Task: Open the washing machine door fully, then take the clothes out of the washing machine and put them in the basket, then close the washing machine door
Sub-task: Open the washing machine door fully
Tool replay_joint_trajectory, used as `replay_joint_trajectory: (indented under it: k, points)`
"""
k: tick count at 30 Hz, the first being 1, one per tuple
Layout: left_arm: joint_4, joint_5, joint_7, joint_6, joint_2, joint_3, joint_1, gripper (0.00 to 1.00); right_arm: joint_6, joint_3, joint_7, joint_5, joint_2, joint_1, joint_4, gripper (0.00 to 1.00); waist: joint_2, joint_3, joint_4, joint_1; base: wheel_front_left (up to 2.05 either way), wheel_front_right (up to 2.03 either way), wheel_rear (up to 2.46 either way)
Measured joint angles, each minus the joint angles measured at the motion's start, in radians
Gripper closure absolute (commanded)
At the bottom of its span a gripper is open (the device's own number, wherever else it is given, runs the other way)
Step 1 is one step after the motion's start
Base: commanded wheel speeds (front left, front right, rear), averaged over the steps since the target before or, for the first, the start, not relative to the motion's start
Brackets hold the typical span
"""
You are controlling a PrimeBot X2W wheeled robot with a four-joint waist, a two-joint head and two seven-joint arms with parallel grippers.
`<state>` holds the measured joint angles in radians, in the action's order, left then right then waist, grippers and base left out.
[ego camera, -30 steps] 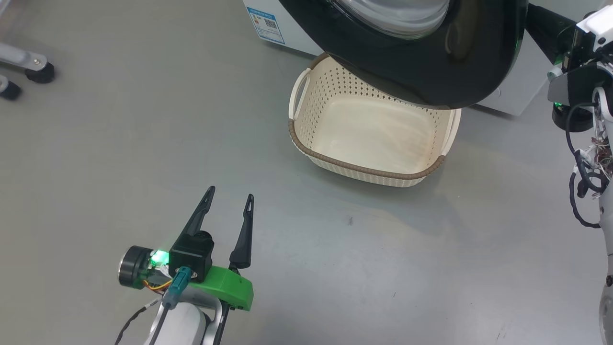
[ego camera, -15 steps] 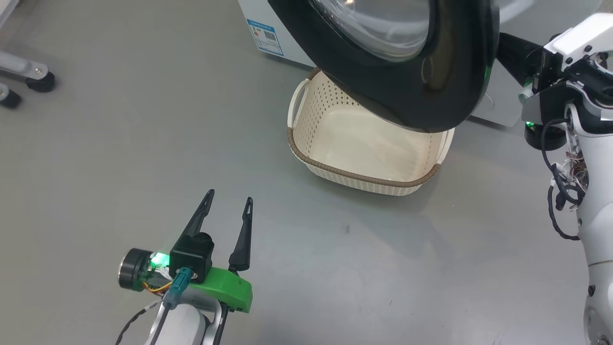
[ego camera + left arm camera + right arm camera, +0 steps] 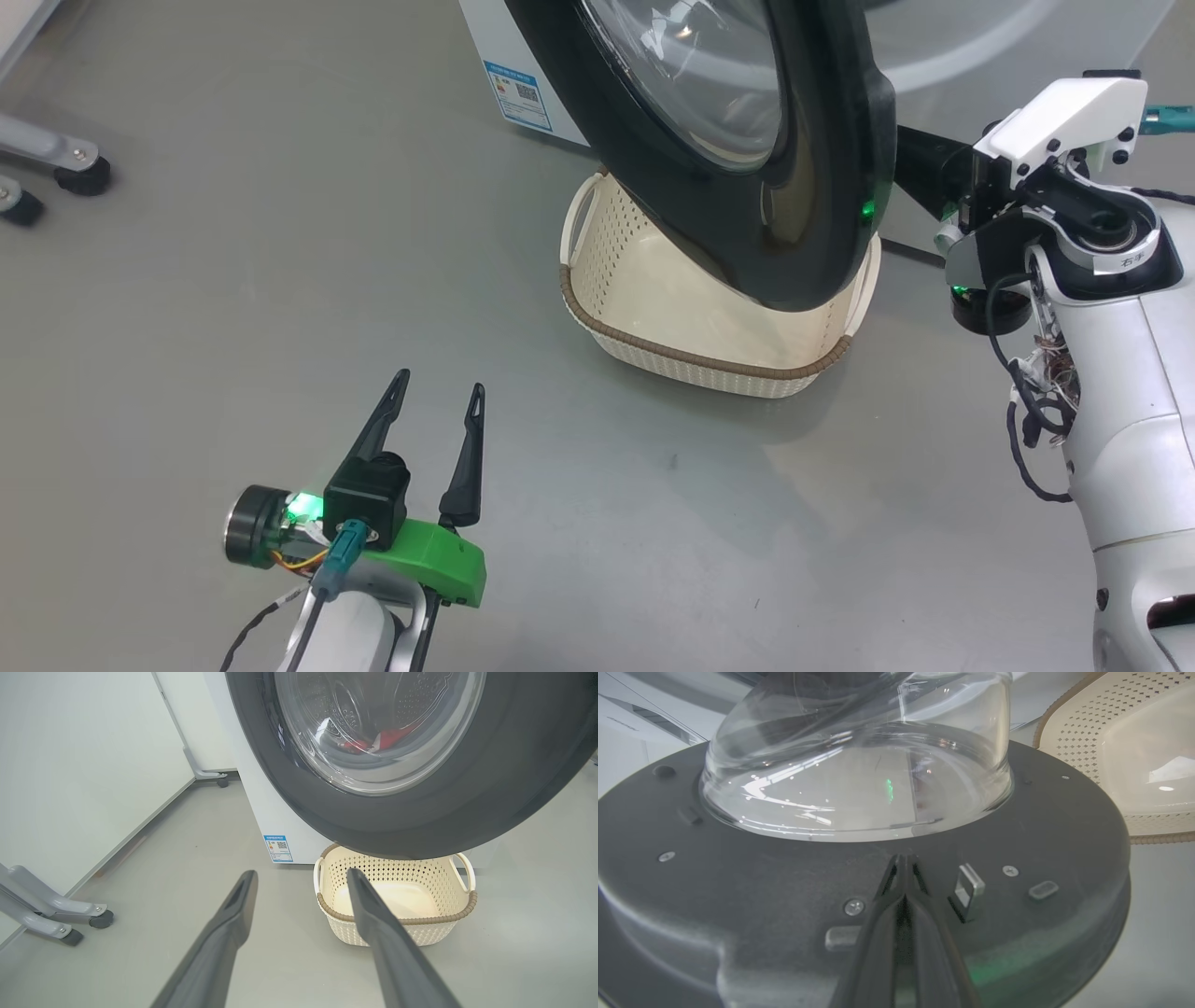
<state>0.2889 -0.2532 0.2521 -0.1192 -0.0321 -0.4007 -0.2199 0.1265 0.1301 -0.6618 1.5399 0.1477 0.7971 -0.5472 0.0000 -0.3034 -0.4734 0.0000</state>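
My right gripper (image 3: 903, 858) is pinched shut, tips against the inner face of the washing machine door (image 3: 822, 187), next to the latch (image 3: 969, 889). Worry: bare tips on slick plastic could slide off, and the door hangs right over the basket (image 3: 691, 359), so it might clip the rim. My left gripper (image 3: 440, 383) hangs spread wide, empty. The clothes (image 3: 373, 744) sit inside the washing machine (image 3: 252, 793). Smooth grey floor (image 3: 233, 233), plain white wall (image 3: 70, 765).
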Motion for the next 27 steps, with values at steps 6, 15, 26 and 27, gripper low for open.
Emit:
replay_joint_trajectory:
  k: [6, 15, 26, 27]
  points:
    - [0.0, 0.0, 0.0, 0.0, 0.0, 0.004, 0.0, 0.0, 0.0, 0.023, -0.019, 0.002, -0.019, -0.026, 0.017, 1.0, 0.0, 0.009, -0.002, 0.0, 0.0, 0.0, 0.0]
    - [0.002, 0.0, 0.0, 0.0, 0.0, 0.006, 0.003, 0.0, 0.0, 0.054, -0.041, 0.012, -0.036, -0.07, 0.039, 1.0, 0.0, 0.026, -0.007, 0.0, 0.0, 0.0, 0.0]
    - [0.006, 0.0, 0.0, 0.0, 0.0, 0.006, 0.013, 0.0, 0.0, 0.1, -0.073, 0.037, -0.056, -0.116, 0.085, 1.0, 0.0, 0.042, -0.017, -0.0001, 0.0, 0.0, 0.0]
    - [0.006, 0.0, 0.0, 0.0, 0.0, 0.007, 0.015, 0.0, 0.0, 0.105, -0.075, 0.038, -0.056, -0.119, 0.09, 1.0, 0.0, 0.042, -0.018, -0.0001, 0.0, 0.0, 0.0]
